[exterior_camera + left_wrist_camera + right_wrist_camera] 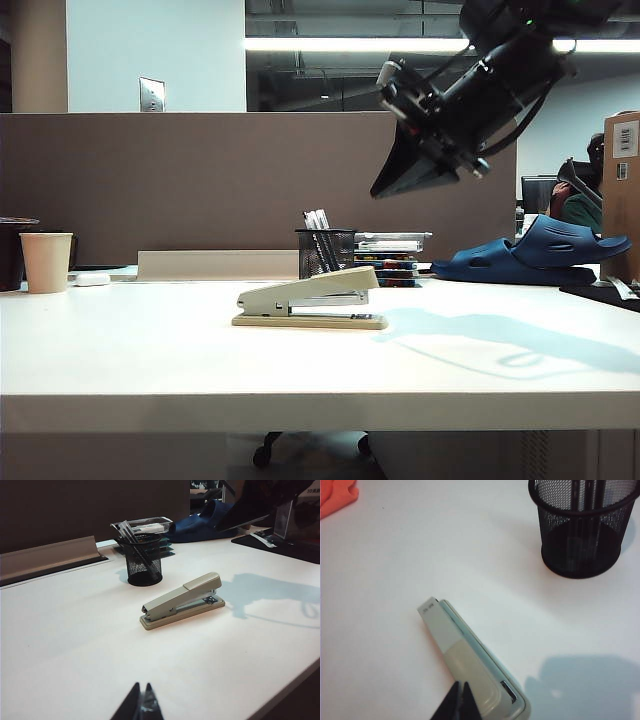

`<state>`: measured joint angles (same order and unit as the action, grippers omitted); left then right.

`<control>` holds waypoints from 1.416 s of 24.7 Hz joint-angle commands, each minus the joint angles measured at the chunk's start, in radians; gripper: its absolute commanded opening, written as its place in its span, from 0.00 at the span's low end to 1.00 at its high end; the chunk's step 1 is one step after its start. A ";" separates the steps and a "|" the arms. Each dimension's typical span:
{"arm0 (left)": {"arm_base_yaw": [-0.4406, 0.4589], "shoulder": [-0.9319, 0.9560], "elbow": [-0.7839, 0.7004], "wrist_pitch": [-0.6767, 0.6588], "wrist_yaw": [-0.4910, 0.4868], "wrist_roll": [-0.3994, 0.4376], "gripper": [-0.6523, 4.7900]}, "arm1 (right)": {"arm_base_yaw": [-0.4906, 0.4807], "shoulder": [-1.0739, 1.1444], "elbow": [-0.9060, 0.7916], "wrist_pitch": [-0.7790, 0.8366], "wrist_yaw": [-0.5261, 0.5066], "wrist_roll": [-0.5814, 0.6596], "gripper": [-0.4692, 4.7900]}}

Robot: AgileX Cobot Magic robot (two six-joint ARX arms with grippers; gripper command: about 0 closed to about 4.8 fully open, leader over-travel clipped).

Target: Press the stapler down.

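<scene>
**Mia:** Where is the stapler (pixel 312 299)?

**Ben:** It lies flat in the middle of the white tabletop (pixel 150 360), just in front of the black mesh pen cup (pixel 325 252). Nothing is touching it.

**Mia:** Which way does it point?

**Ben:** In the exterior view its long side runs left to right. The high, raised end is on the right. The low hinge end is on the left.

**Mia:** Which hand is closer?

**Ben:** The right hand (pixel 420 170). It hangs in the air above the stapler, a bit to the right of the high end. In the right wrist view the stapler (pixel 470 655) sits right under that hand (pixel 459 700), and its two tips are pinched together with nothing between them.

**Mia:** And the left hand?

**Ben:** The left hand (pixel 140 702) is low and well apart from the stapler (pixel 182 600). The stapler lies out ahead of it across bare tabletop. Its tips are pinched together too, and it holds nothing.

**Mia:** So what matters most?

**Ben:** The right hand is probably the one to press. It likely needs to go almost straight down onto the high end.
</scene>
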<state>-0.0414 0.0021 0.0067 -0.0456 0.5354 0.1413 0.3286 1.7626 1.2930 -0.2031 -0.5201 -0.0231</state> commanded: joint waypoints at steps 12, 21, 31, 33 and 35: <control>0.000 0.000 0.002 0.005 0.000 0.001 0.11 | 0.029 0.096 0.007 0.034 -0.016 0.001 0.07; 0.000 0.000 0.002 0.005 0.000 0.000 0.11 | 0.029 0.124 0.006 0.023 -0.016 0.001 0.07; 0.000 0.000 0.002 0.005 0.000 0.001 0.11 | 0.029 0.158 0.006 0.013 -0.013 0.001 0.07; 0.000 0.000 0.002 0.005 0.000 0.001 0.11 | 0.029 0.163 0.006 0.013 -0.010 0.001 0.07; 0.000 0.000 0.002 0.005 0.000 0.001 0.11 | 0.029 0.168 0.006 0.012 -0.010 0.001 0.07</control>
<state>-0.0414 0.0017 0.0067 -0.0486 0.5350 0.1413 0.3569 1.9247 1.2991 -0.1894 -0.5346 -0.0231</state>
